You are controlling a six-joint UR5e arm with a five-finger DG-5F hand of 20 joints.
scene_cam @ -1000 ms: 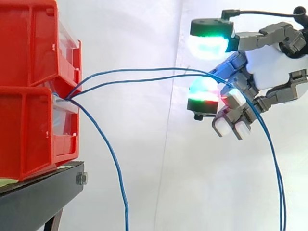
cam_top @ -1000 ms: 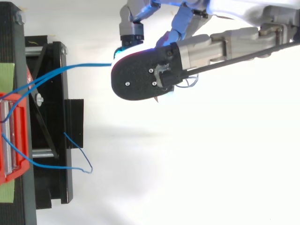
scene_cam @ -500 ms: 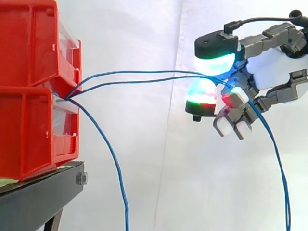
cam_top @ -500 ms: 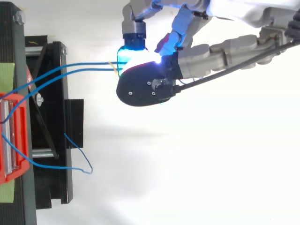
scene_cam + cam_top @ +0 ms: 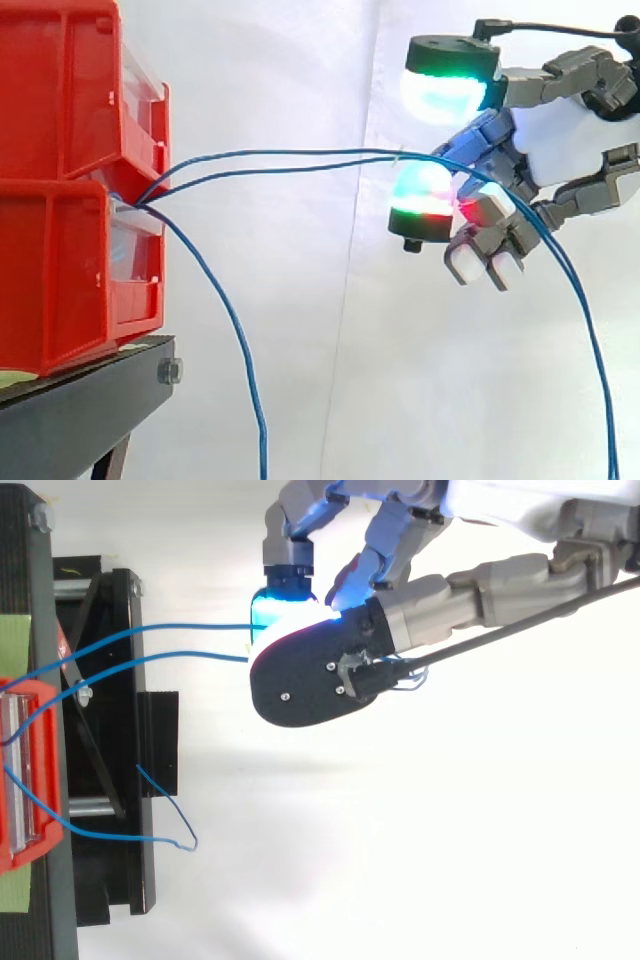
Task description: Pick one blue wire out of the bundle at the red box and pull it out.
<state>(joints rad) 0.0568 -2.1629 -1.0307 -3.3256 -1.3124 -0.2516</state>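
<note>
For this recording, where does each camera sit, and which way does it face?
Side view: beside the work at about its height, looking level across the stacked red plastic bins on the black metal stand toward the white curtain; the hand shows at the right edge.
Top view: above the work, looking down on the same bins and stand; the hand reaches in from the upper right.
Shared: the same thin blue wires run from the bins to the hand in both.
</note>
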